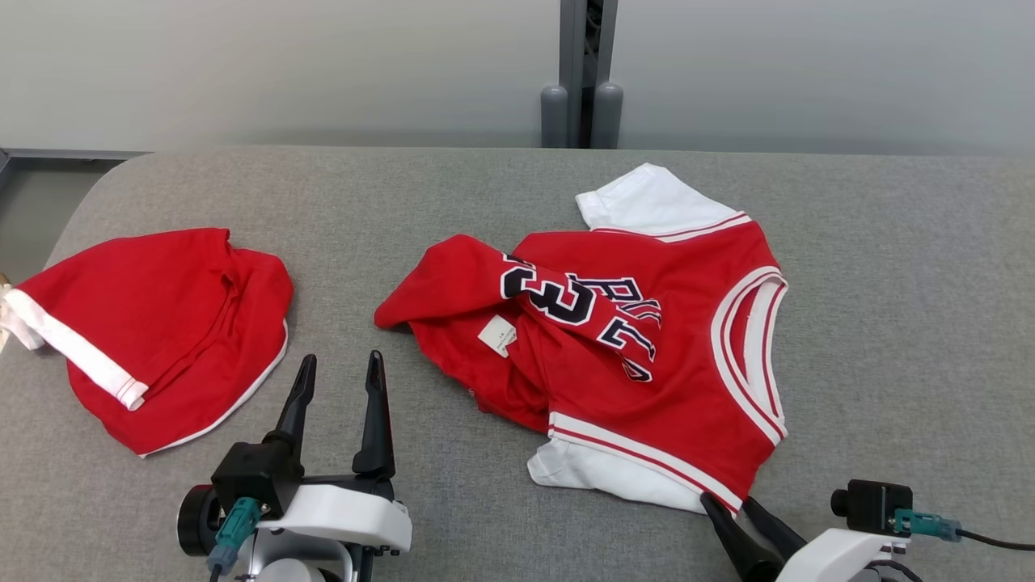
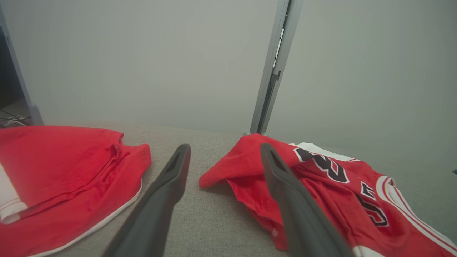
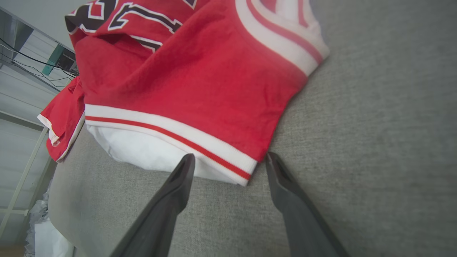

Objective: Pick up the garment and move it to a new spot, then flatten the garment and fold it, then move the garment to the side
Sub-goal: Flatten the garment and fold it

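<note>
The garment (image 1: 671, 323) is a red jersey with white trim and black lettering, lying crumpled at the middle of the grey table (image 1: 889, 323), its left side folded over the front. My left gripper (image 1: 340, 360) stands open over bare table, left of the jersey's folded edge (image 2: 339, 207). In its wrist view the left gripper (image 2: 225, 146) holds nothing. My right gripper (image 1: 726, 501) is open at the jersey's near corner. In the right wrist view the striped hem (image 3: 200, 71) lies just beyond the right gripper (image 3: 229, 155), whose fingers (image 3: 171, 200) are spread to either side of that corner.
A second red garment with white edging (image 1: 162, 323) lies folded at the table's left end, also seen as a red pile (image 2: 64, 160). A grey post (image 1: 582, 73) rises behind the table against a pale wall. Bare cloth (image 3: 375, 142) stretches to the right.
</note>
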